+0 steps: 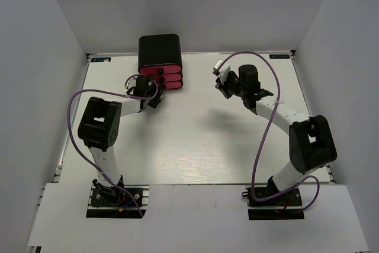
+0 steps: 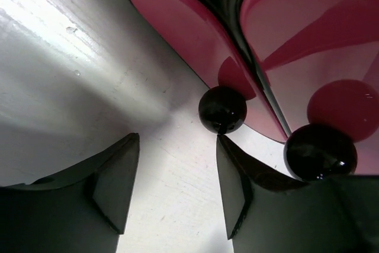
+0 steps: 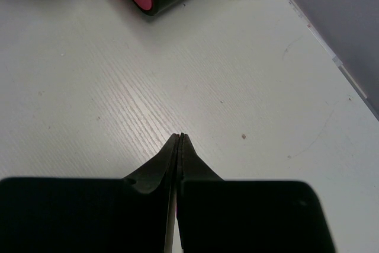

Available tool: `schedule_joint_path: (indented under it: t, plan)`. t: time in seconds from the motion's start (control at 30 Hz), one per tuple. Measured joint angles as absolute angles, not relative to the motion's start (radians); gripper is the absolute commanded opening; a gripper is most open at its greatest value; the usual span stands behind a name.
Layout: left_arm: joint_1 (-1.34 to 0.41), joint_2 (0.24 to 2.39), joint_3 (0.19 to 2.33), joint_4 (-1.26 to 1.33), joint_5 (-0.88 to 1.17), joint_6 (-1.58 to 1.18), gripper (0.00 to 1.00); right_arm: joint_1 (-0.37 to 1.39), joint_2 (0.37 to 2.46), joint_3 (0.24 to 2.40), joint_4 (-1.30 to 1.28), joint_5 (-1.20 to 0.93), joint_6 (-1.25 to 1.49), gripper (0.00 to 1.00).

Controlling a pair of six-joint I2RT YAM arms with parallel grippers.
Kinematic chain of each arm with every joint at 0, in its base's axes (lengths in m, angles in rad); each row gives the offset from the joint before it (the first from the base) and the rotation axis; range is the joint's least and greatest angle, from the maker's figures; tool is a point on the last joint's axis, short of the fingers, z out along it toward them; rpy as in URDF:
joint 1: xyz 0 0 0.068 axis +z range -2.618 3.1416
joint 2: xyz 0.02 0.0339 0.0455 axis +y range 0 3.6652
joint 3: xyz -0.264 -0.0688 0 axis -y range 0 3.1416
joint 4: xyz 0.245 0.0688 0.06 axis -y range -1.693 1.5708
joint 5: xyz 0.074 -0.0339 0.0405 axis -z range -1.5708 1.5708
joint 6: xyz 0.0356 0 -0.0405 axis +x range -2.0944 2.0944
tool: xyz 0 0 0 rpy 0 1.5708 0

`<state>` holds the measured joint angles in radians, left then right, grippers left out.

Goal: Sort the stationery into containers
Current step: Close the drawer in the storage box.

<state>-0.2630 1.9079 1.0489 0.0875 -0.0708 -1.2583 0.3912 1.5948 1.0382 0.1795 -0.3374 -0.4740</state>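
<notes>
— Where do the drawers [image 1: 161, 79] sit?

— There are three pink-red ones, stacked one above another in the black cabinet [image 1: 159, 50]. It stands upright at the far side of the white table [image 1: 195, 146], left of centre. The fronts face the near edge, toward the arms, and each carries a round black knob.

— Can you see inside them?

— No. From above the fronts look pushed in, though I cannot be sure, so the insides are hidden. The left wrist view cuts them off too. It shows only two pink fronts and two knobs, tilted and very close.

— And the left gripper [image 2: 176, 146]?

— It is right in front of the drawers. Its fingers are spread apart with bare table between them, and it holds nothing. One knob [image 2: 222, 109] sits just beyond the tip of one finger [image 2: 237, 188]. Whether they touch I cannot tell.

— The right gripper [image 3: 180, 140]?

— It is well apart from the cabinet, over the table's far right part. Its fingers are pressed together with nothing in them. Its camera catches only a corner of the cabinet at the top edge.

— Any writing?

— There are blue marks [image 1: 100, 59] at the table's far corners, too small to read.
</notes>
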Motion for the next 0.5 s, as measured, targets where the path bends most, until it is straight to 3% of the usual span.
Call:
schedule_joint_path:
  t: [0.1,0.17,0.27,0.37,0.4,0.5]
  plan:
    - [-0.263,1.91,1.05,0.079,-0.075,-1.261,0.55,0.387,1.595,1.04,0.179,-0.34,-0.474,0.0]
    - [-0.263,1.91,1.049,0.078,-0.081,-1.262,0.43,0.384,1.595,1.04,0.179,-0.34,-0.474,0.0]
    - [-0.263,1.91,1.035,0.089,-0.091,-1.266,0.36,0.379,1.597,1.04,0.178,-0.343,-0.474,0.0]
    - [-0.262,1.91,1.014,0.095,-0.091,-1.272,0.41,0.379,1.599,1.04,0.178,-0.344,-0.474,0.0]
    - [-0.261,1.909,1.013,0.101,-0.091,-1.274,0.5,0.379,1.6,1.04,0.178,-0.344,-0.474,0.0]
    - [-0.261,1.908,1.017,0.114,-0.09,-1.283,0.58,0.378,1.604,1.04,0.177,-0.344,-0.474,0.0]
